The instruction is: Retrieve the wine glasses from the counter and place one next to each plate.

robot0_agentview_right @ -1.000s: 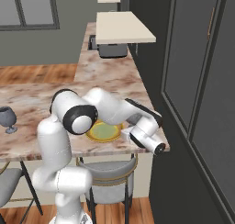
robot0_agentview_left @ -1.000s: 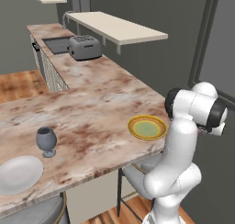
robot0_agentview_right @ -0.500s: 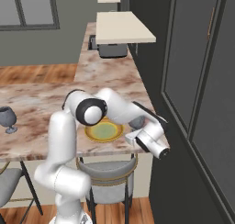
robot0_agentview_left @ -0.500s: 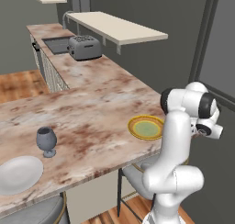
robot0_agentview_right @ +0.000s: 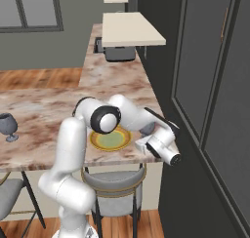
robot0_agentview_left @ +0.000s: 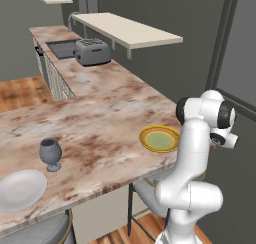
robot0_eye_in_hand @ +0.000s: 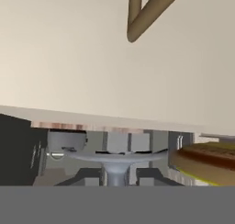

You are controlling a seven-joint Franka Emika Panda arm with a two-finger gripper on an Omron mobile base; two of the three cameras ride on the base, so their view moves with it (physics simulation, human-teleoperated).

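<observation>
One wine glass [robot0_agentview_left: 50, 154], blue-grey, stands upright on the counter [robot0_agentview_left: 110, 113] just behind the white plate [robot0_agentview_left: 20, 189]; it also appears at the left edge as wine glass [robot0_agentview_right: 7, 126]. The other wine glass [robot0_agentview_right: 148, 128] is at the counter's right edge beside the yellow-rimmed plate [robot0_agentview_right: 110, 139], and my gripper [robot0_agentview_right: 154, 136] is shut on it. In the rolled hand view its round foot and stem [robot0_eye_in_hand: 116, 159] sit between my fingertips [robot0_eye_in_hand: 86, 176], with the yellow plate [robot0_eye_in_hand: 206, 161] close alongside. Whether the foot touches the stone is unclear.
A toaster [robot0_agentview_left: 92, 51] and a sink [robot0_agentview_left: 62, 48] are at the far end of the counter, under a cream shelf [robot0_agentview_left: 125, 30]. A grey stool [robot0_agentview_right: 114, 181] stands below the yellow plate. Dark tall cabinets [robot0_agentview_right: 205, 86] close off the right side near my hand.
My arm's upper links have swung in over the counter edge by the yellow plate. The hand stays at the right edge, still closed. The other glass and both plates have not moved.
</observation>
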